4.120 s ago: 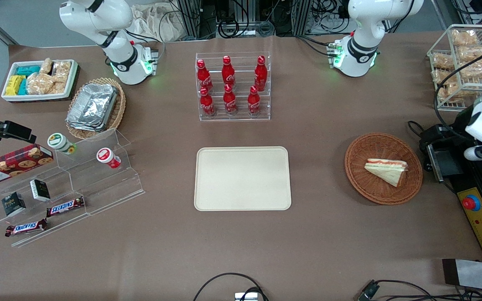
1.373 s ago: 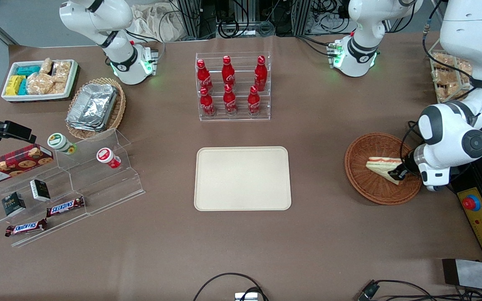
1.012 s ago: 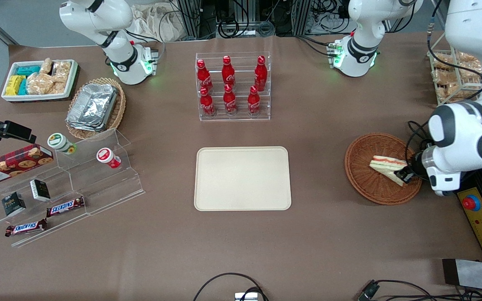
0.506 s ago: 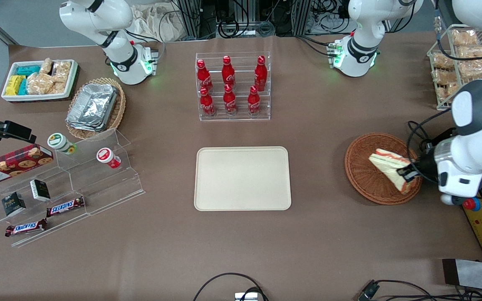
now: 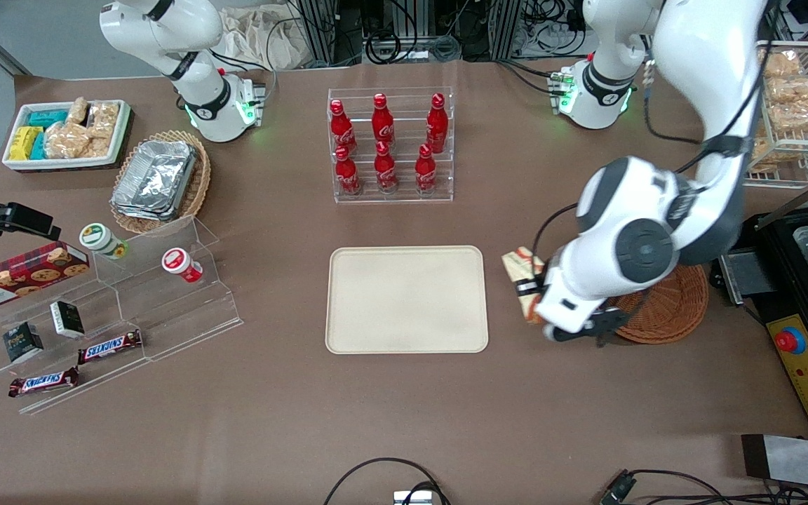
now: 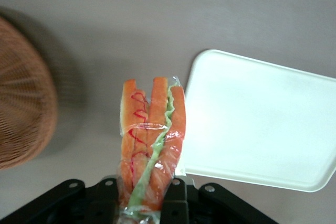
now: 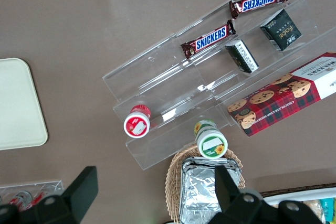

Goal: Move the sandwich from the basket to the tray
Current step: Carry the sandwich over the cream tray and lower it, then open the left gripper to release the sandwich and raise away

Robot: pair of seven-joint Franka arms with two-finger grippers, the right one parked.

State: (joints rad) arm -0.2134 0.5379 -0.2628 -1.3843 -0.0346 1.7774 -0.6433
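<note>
Brown tabletop — hand clamped on the wrapped sandwich, aloft between basket and tray.

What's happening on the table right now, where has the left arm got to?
The left arm's hand is shut on the sandwich and holds it above the bare table between the basket and the tray. The basket holds nothing that shows. The sandwich is close beside the tray's edge toward the working arm's end, not yet over the tray, which has nothing on it.
</note>
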